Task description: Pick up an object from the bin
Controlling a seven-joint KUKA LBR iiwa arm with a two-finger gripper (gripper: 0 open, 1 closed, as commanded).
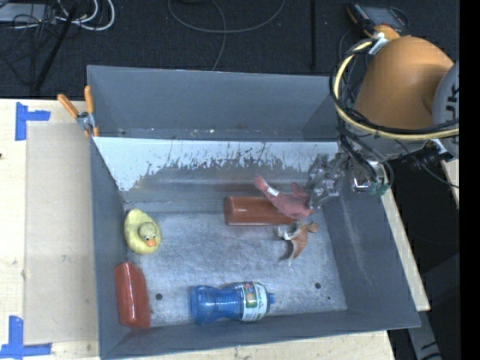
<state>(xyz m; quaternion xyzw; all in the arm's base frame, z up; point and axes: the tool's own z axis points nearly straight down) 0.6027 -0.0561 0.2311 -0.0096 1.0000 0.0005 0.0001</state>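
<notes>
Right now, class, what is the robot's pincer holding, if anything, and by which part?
Cannot be told: the pincer meets the right end of the pink toy by the brown block, but no clear grip shows.

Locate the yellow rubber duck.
The yellow rubber duck sits on the left side of the bin floor in the camera view, just above the red cylinder.

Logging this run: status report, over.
Gripper low at right side of grey metal bin. Pink curved toy beside it, hold unconfirmed. Reddish-brown rectangular block crowding that toy.
</notes>
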